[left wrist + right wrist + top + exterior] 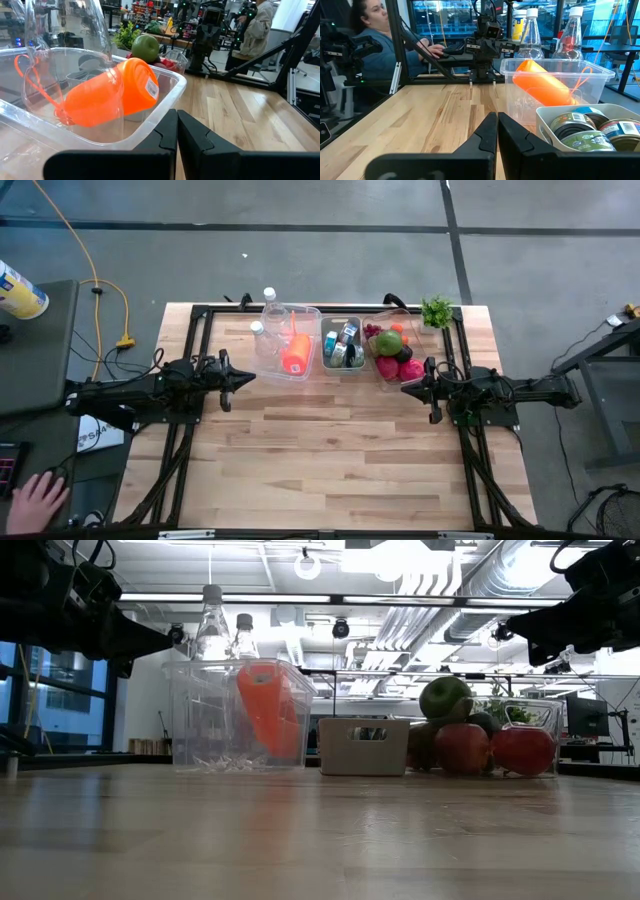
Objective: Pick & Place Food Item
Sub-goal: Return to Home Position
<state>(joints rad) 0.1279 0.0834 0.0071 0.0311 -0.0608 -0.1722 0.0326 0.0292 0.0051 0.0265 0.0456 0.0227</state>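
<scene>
Left claw (250, 377) is clenched, its two fingers pressed flat together on nothing, at the left middle of the high view. It hangs above the worktop (330, 460), its tips pointing toward the left transparent bin (300, 309) just beside it. Opposite, at the right middle, the right claw (405, 388) is clenched the same way and empty, close to the right transparent bin (412, 330).

All three containers stand in a row at the upper middle of the frame. The left bin holds the orange water bottle (296, 353), lying tilted, with two clear bottles (270, 298) upright next to it. Between the bins sits a small grey tub (342, 320) filled with cans (346, 340). In the right bin the green apple (389, 341) rests on top of red fruits (410, 368). A leafy plant stands beside that bin near the worktop's upper right corner. A person's hand (38, 498) shows at the lower left, off the worktop.
</scene>
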